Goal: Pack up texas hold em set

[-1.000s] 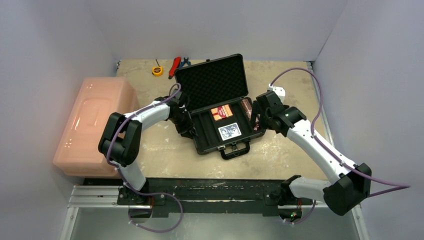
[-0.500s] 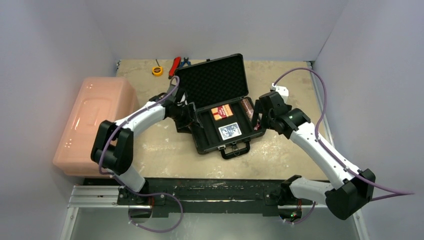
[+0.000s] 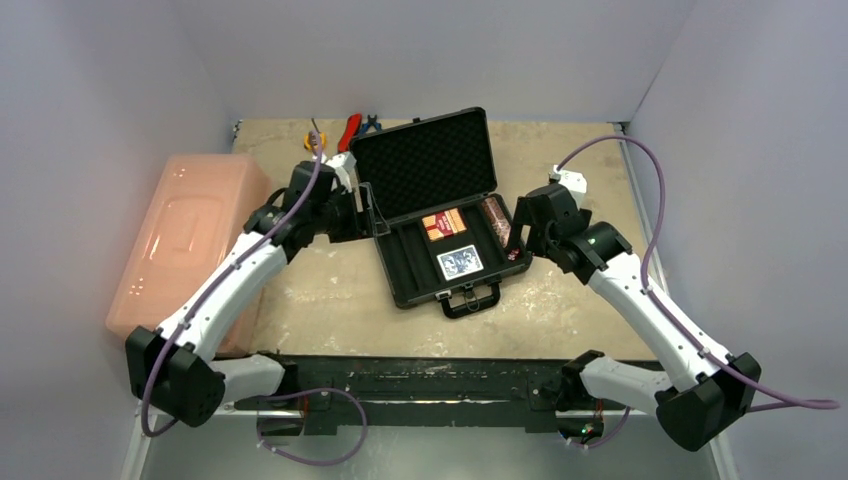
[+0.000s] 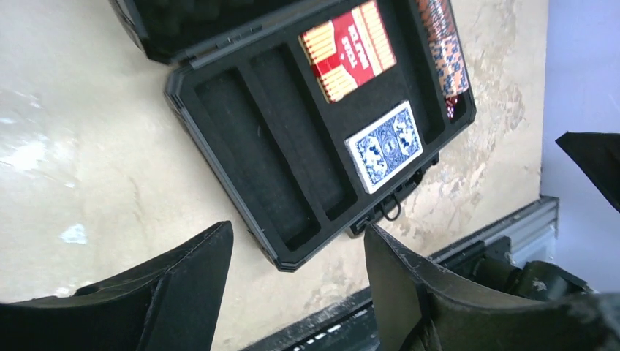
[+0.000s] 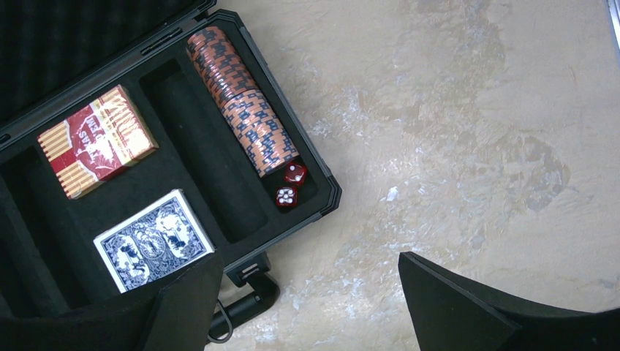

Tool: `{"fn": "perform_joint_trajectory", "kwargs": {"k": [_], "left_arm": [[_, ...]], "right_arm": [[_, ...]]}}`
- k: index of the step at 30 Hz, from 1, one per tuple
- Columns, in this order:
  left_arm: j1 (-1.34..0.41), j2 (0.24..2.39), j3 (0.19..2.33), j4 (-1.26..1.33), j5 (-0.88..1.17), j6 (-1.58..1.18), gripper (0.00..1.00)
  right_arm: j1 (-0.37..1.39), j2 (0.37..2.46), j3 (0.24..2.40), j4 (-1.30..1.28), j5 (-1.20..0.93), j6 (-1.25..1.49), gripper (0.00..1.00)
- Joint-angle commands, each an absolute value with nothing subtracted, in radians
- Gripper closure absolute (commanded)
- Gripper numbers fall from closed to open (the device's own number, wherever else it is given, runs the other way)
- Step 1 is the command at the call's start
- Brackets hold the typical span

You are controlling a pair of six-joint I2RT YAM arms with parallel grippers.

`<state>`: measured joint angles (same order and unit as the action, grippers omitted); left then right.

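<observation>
The black case point(image 3: 404, 262) lies open mid-table, its foam-lined lid point(image 3: 425, 165) upright. In it lie a red deck point(image 3: 443, 223), a blue deck point(image 3: 459, 263) and one reddish chip roll point(image 3: 494, 220). Two red dice point(image 5: 290, 185) sit at the roll's point(image 5: 241, 110) near end. The two left slots point(image 4: 270, 146) are empty; a second chip roll is not in view. My left gripper point(image 3: 366, 212) is open and empty by the case's left edge point(image 4: 297, 230). My right gripper point(image 3: 520, 240) is open and empty over the case's right front corner point(image 5: 311, 259).
A large pink bin point(image 3: 190, 250) stands at the left. Red pliers point(image 3: 350, 130) and a yellow tape measure point(image 3: 313, 140) lie at the back, behind the left arm. The case handle point(image 3: 470, 300) points to the near edge. A metal rail point(image 3: 420, 375) runs along the front.
My left arm has stretched out, and its gripper has moved back along the case's left side, toward the hinge. My right gripper has barely moved. The case's contents have not moved.
</observation>
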<state>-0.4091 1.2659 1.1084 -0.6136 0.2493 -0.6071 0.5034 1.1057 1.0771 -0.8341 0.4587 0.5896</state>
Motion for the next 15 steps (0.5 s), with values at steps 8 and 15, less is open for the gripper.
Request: {"fn": "perform_joint_trajectory", "kwargs": {"k": [8, 15], "left_arm": [[-0.366, 1.206, 1.344, -0.582, 0.075, -0.412, 0.34], [-0.199, 1.34, 1.528, -0.614, 0.273, -0.483, 0.36]], "right_arm": [[0.501, 1.088, 1.121, -0.84, 0.476, 0.597, 0.06], [0.501, 1.077, 1.119, -0.844, 0.471, 0.595, 0.06]]}}
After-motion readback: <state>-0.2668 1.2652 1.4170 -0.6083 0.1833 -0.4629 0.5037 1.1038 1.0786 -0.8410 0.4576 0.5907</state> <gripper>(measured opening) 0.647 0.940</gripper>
